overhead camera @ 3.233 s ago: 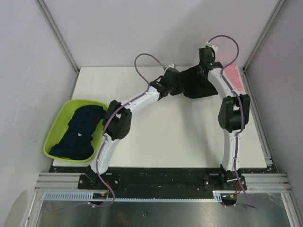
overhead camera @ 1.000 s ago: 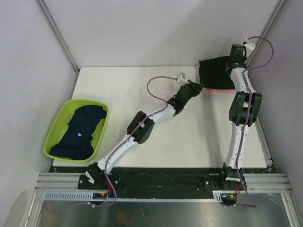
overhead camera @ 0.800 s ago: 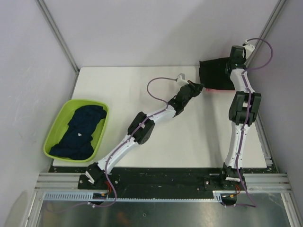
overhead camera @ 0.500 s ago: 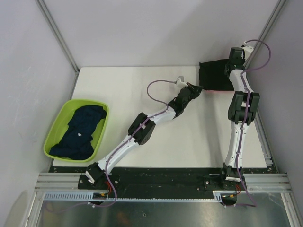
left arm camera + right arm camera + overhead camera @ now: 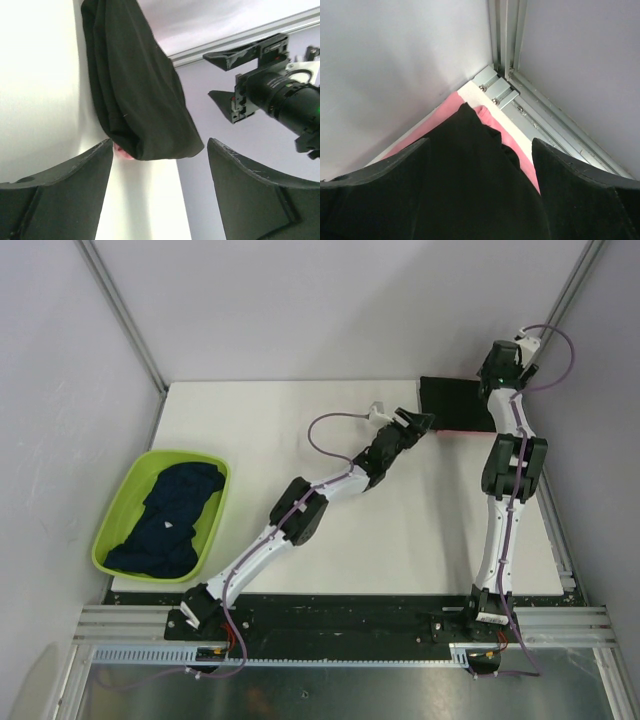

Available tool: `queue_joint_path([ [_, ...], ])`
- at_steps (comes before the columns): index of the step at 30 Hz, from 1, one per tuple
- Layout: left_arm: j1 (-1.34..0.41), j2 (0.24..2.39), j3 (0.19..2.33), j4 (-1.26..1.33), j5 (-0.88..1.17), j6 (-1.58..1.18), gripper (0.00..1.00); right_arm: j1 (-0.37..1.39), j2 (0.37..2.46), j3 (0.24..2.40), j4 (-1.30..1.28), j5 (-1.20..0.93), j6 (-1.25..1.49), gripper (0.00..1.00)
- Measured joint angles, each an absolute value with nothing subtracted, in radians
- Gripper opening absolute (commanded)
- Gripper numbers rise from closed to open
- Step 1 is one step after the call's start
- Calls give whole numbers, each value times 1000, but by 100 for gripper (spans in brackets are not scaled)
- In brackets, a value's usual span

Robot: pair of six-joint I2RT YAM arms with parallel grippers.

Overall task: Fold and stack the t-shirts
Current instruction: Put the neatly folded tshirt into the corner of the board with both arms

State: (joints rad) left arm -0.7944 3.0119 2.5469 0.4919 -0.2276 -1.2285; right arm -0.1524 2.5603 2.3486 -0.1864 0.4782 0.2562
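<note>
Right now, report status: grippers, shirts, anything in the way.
Left gripper open at edge of black shirt; right gripper open above it. Black shirt lies folded on pink shirt, far right corner. Navy shirts in basin. Nothing blocking.

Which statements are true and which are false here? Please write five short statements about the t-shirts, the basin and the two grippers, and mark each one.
1. The black t-shirt lies on the pink t-shirt in the far right corner. True.
2. The left gripper has its fingers shut on the black t-shirt. False: its fingers are open and hold nothing; the shirt lies ahead of them.
3. The navy t-shirts lie in the lime-green basin. True.
4. The basin stands at the right side of the table. False: it stands at the left side.
5. The right gripper is open above the black t-shirt. True.
</note>
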Motion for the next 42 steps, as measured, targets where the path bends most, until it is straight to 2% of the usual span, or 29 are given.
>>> queue_joint_path([
  [7,-760,2932,2385,557,-188,-1237,85,-161,2560,2389,-196,471,269,87],
  [13,-701,2782,2154,558,-142,-1193,94,-134,2547,2395,-256,463,298,88],
  [17,-664,2631,1956,537,-102,-1124,96,-89,2482,2346,-307,460,328,90],
  [25,-616,2196,1557,329,-78,-919,99,72,2198,2106,-427,407,422,93],
  [34,-601,1756,1292,-14,-141,-694,99,250,1835,1622,-470,237,583,93],
  [42,-585,1520,1029,-234,-194,-600,99,342,1720,1365,-509,162,681,93],
])
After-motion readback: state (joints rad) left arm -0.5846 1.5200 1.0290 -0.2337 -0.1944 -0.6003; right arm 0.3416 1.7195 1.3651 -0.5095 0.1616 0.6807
